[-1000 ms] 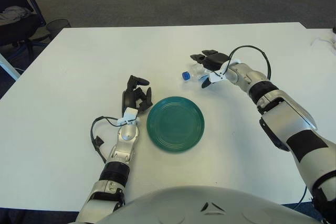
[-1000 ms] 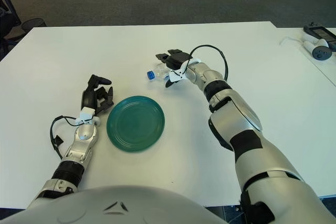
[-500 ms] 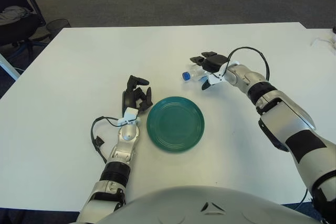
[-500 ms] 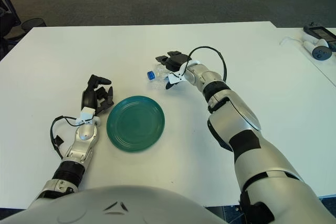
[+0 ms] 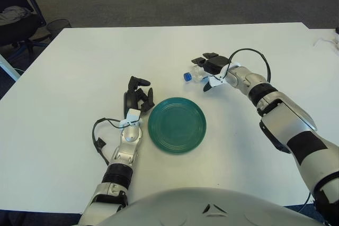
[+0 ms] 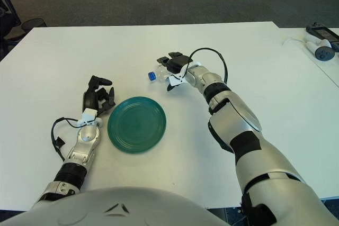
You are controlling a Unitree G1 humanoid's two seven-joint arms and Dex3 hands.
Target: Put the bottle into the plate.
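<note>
In the left eye view, the bottle [image 5: 194,74] lies on its side on the white bench [image 5: 79,67], blue cap pointing left, beyond the green plate [image 5: 177,125]. The right hand [image 5: 211,66] covers its body, fingers open, not gripping it. In the right eye view, the left hand [image 6: 97,97] shows just left of the plate, fingers loosely bent, holding nothing.

White table [image 5: 79,56] carries a green plate [image 5: 177,125], lying just right of the left hand's fingers [image 5: 139,95]. A clear blue-capped bottle [image 5: 193,75] lies on its side under the right hand's fingers [image 5: 205,60], beyond the plate.
</note>
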